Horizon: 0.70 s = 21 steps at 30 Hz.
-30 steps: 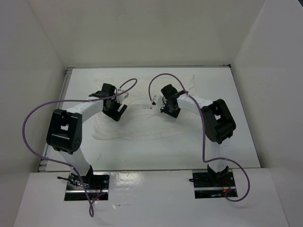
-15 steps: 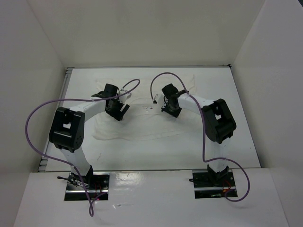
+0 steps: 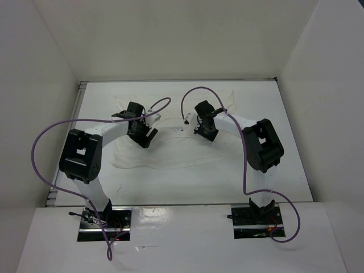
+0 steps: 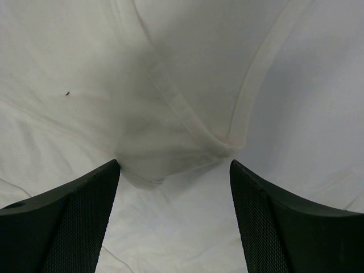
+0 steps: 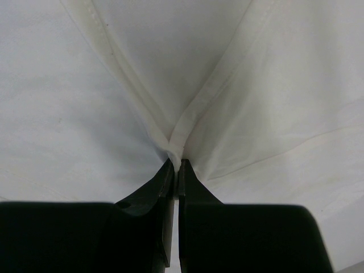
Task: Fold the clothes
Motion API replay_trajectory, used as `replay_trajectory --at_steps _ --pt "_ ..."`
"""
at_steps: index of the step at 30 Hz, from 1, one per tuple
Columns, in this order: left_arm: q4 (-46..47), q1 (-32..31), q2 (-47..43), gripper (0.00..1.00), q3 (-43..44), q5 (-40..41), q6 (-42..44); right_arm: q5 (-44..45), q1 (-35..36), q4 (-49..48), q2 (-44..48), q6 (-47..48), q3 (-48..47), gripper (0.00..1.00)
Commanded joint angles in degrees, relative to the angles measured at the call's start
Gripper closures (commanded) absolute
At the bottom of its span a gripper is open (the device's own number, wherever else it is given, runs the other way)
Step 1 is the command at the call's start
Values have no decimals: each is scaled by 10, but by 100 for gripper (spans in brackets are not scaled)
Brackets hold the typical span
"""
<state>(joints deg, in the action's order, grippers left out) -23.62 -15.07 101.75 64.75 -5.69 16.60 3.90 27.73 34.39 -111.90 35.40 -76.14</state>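
White table (image 3: 287, 170), enclosed by plain white walls (image 3: 170, 40) on three sides, with both arms mounted at its near edge. A white shirt (image 3: 170, 152) lies spread and wrinkled on the middle of the table, reaching from the far edge toward the near half, under and between the two wrists. The left arm (image 3: 82, 156) and right arm (image 3: 263, 145) each bend inward over the cloth, and a purple cable (image 3: 42, 139) loops along each. The right gripper (image 5: 175, 165) is clenched on the shirt: its two fingers meet on a pinched ridge where two hemmed edges converge into a V, the cloth drawn taut away from the tips. The left gripper (image 4: 174, 165) is released, its fingers (image 4: 85, 216) set wide apart on either side of a folded hemmed corner of the shirt; nothing is held between them, and whether the tips touch the cloth cannot be told. A tiny dark speck (image 4: 67, 94) marks the cloth beyond the left fingers.
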Motion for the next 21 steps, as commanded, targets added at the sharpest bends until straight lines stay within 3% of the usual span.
replay_trajectory --at_steps 1,21 --pt "-16 -5 -24 16 0 -27 18 8 -5 16 15 -8 -16 100" --pt "6 -22 2 22 6 -6 46 3 -5 16 10 -18 -21 100"
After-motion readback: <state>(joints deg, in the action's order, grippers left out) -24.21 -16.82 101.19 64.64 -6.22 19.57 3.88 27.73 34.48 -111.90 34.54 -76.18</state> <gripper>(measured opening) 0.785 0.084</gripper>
